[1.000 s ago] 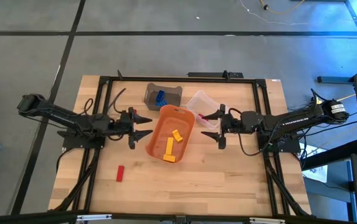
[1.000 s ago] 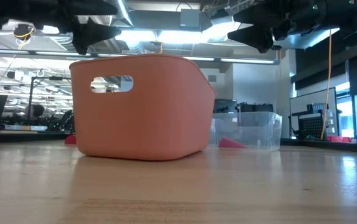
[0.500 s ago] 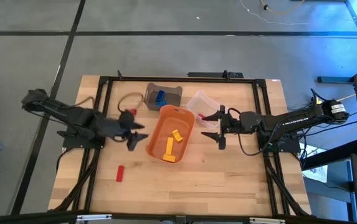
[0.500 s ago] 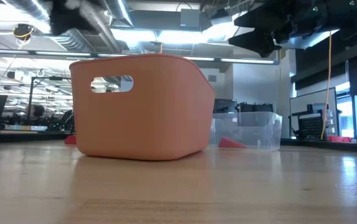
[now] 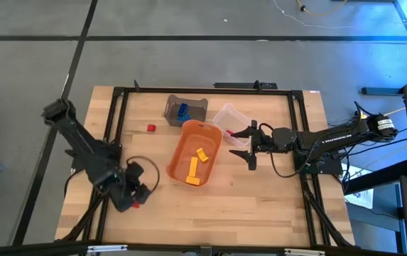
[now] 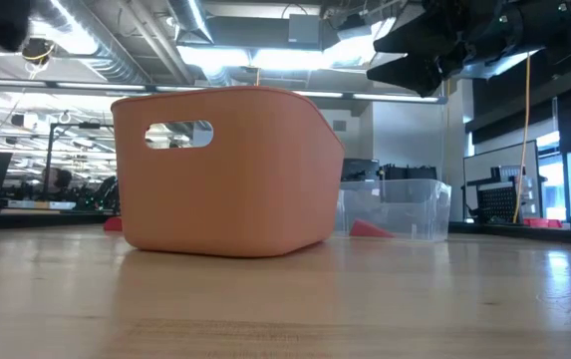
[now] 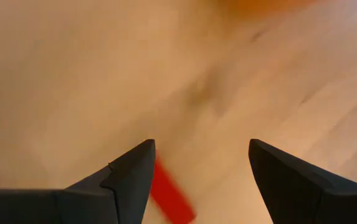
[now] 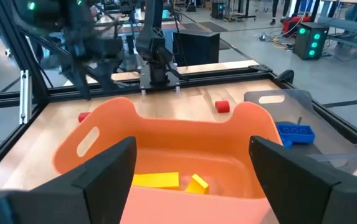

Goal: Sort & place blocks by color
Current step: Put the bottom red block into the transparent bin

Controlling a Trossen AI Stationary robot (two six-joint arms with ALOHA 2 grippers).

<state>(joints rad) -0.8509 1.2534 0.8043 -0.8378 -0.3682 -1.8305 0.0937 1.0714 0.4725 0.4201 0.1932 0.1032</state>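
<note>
My left gripper (image 5: 135, 197) (image 7: 200, 155) is open low over the near-left table. A red bar block (image 5: 138, 201) (image 7: 169, 194) lies flat there, below and between its fingers, close to one of them; whether it touches, I cannot tell. A small red block (image 5: 150, 128) (image 8: 222, 106) sits on the table near the grey bin (image 5: 192, 105). Blue blocks (image 5: 182, 111) (image 8: 295, 132) lie in that bin. Yellow blocks (image 5: 194, 167) (image 8: 156, 180) lie in the orange tub (image 5: 182, 153) (image 8: 166, 124) (image 6: 225, 170). My right gripper (image 5: 244, 147) (image 8: 192, 142) (image 6: 410, 58) hangs open beside the tub's right rim.
A clear bin (image 5: 233, 114) (image 6: 395, 207) with a red piece (image 6: 370, 228) stands right of the grey bin, close to my right gripper. A black frame (image 5: 203, 89) runs round the table. Bare wood (image 5: 246, 206) lies along the near side.
My left arm has swung fast from beside the orange tub's left rim toward the table's near-left corner and down, ending over the red bar block. The small red block near the grey bin now shows where that gripper was. My right arm has kept still.
</note>
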